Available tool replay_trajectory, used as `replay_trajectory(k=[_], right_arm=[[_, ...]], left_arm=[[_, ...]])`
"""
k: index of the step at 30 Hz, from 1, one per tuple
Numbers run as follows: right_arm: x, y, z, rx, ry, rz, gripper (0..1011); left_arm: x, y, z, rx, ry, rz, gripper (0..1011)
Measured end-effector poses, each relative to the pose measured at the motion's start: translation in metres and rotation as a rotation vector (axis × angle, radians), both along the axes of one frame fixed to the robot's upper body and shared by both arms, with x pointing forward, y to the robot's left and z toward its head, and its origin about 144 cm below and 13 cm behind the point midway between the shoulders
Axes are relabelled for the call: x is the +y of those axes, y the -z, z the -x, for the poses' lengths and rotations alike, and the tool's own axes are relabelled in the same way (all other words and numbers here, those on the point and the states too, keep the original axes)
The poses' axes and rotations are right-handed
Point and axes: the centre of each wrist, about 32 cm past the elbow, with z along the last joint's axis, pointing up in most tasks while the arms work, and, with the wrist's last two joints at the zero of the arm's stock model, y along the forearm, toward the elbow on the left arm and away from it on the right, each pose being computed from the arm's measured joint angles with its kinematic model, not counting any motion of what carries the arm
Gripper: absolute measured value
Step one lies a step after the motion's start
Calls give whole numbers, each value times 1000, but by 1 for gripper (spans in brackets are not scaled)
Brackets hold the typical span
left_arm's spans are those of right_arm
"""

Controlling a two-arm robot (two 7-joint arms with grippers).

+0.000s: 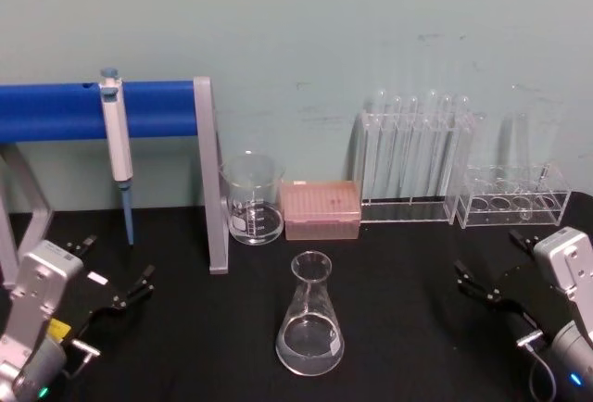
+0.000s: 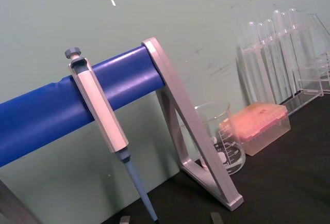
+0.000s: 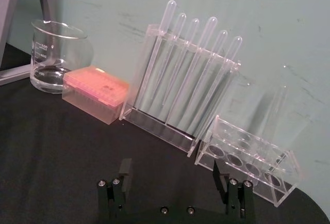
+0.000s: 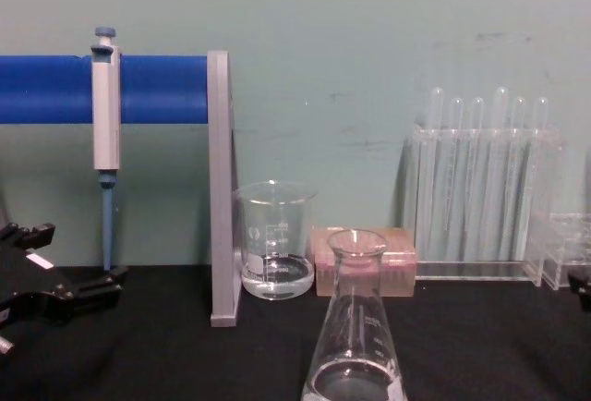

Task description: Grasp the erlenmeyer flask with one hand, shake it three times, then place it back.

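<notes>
From the head view, the erlenmeyer flask (image 1: 310,328) stands upright on the black counter (image 1: 185,346), near the front and in the middle, with a little clear liquid in its base. Nothing touches it. The left hand (image 1: 113,270) waits low at the left side and the right hand (image 1: 496,261) low at the right, both well apart from the flask and both with fingers spread. I think the flask is put in the centre so that either arm can reach it. Behind it, along the wall, are a glass beaker (image 1: 252,200), a pink tip box (image 1: 321,209), a rack of test tubes (image 1: 414,157) and a small rack with a clear tube in it. A pipette (image 1: 116,138) hangs on a blue bar (image 1: 56,111), which keeps its tip off the counter.

In the left wrist view, two fingertips (image 2: 124,219) show at the lower edge, far from each other, and the camera looks at the pipette and the beaker.

In the right wrist view, the right hand's fingers (image 3: 125,168) are wide, with nothing between them; they point toward the racks.

In the chest view, the flask is closest, in front of the tip box. The left hand is open at the left edge. The grasp is not yet begun.
</notes>
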Motion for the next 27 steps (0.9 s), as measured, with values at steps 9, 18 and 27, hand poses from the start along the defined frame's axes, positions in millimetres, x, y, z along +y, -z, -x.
replay_trajectory(k=[9,18,27], right_arm=[[-10,0,2,10,-31,-23,1002],[-14,2,10,43,-73,-51,1003],[-14,-4,20,72,-139,-76,1002]], left_arm=[[0,0,0,0,0,0,1001],[0,0,0,0,0,0,1001],[0,0,0,0,0,0,1001]])
